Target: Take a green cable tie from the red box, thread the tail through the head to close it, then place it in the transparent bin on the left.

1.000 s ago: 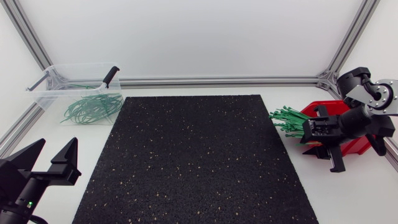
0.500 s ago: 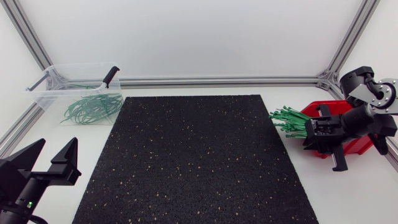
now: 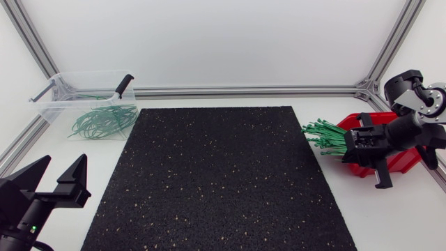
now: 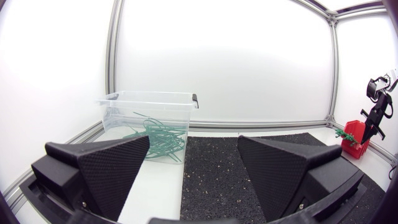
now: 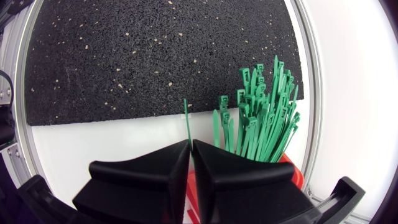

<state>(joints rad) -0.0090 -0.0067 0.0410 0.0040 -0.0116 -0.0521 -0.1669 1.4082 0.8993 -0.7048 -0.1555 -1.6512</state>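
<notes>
My right gripper [image 5: 190,146] is shut on a single green cable tie [image 5: 186,118], whose thin end sticks out ahead of the fingertips. Beside it, a bundle of green cable ties [image 5: 261,118] fans out of the red box [image 5: 290,169]. From above, that gripper [image 3: 362,150] hovers at the red box [image 3: 403,162] on the right, with the bundle [image 3: 324,134] pointing toward the mat. The transparent bin [image 3: 56,104] at the back left holds several looped green ties [image 3: 104,120]. My left gripper [image 3: 52,183] is open at the front left, nothing between its fingers.
A black speckled mat [image 3: 219,178] covers the middle of the table. A black clip handle sits on the bin's rim. An aluminium frame rail [image 3: 251,90] runs along the back edge.
The right gripper's fingers have closed on the tie and the arm has shifted slightly right. The left arm has not moved.
</notes>
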